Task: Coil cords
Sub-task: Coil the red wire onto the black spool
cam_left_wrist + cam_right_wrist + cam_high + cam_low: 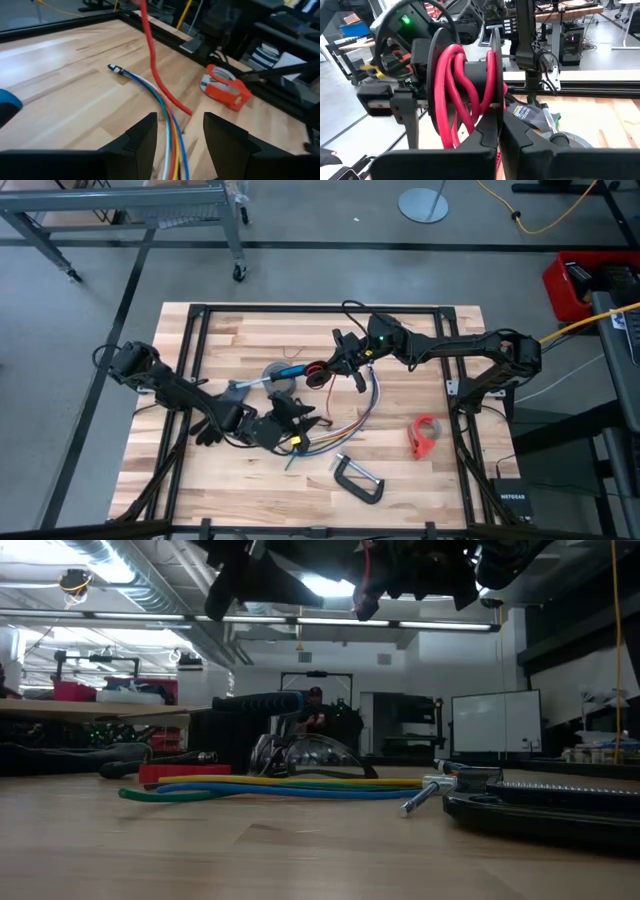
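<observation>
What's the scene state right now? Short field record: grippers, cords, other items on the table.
left gripper: open, above the coloured strand bundle
right gripper: shut on red cord spool, held above the table
loose red cord: hangs down to the table
other items: red tape dispenser, C-clamp

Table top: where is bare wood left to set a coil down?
Bare wood runs along the table's far edge and left side, and its near-left corner. It is crowded mid-table: the left gripper open over the coloured cords, the right gripper shut on the red cord spool, with tape dispenser and clamp near-right.
</observation>
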